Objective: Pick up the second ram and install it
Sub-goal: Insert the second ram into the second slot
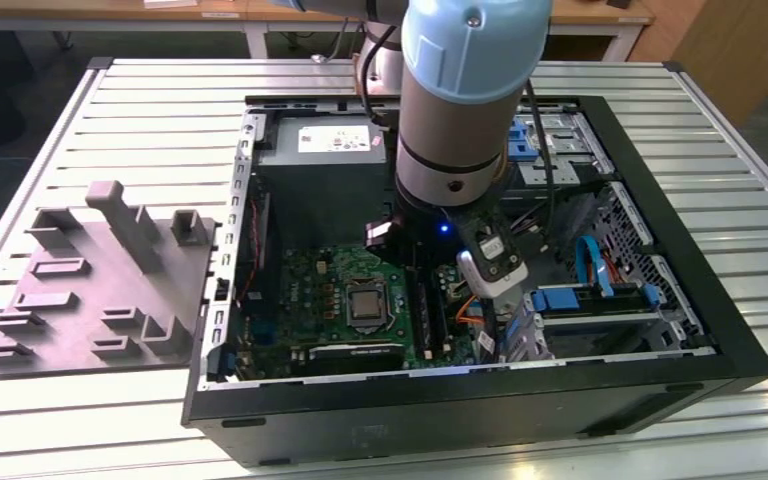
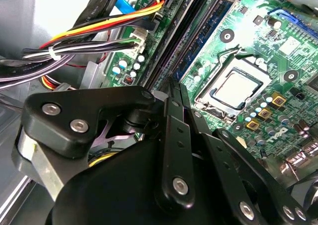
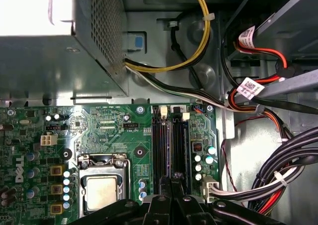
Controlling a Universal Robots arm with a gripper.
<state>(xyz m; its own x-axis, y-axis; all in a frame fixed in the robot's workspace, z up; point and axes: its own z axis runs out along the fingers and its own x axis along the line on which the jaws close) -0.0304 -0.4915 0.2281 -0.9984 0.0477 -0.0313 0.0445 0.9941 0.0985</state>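
My arm [image 1: 471, 100] reaches down into the open computer case [image 1: 491, 390], over the green motherboard [image 1: 317, 290]. My gripper [image 3: 172, 178] hangs right above the long black memory slots [image 3: 166, 145], fingertips together, and I see nothing between them. In the second wrist view the gripper [image 2: 176, 88] points along those slots. A narrow blue-green strip [image 2: 201, 41], apparently the second ram, lies along them just ahead of the tips. I cannot tell whether the tips touch it.
The processor socket [image 3: 102, 190] sits beside the slots. Bundled cables [image 3: 258, 101] cross the other side, to the right of the silver power supply [image 3: 49, 61]. A drive cage with blue parts [image 1: 584, 295] crowds the exterior view's right. A grey holder block [image 1: 104, 280] lies outside the case.
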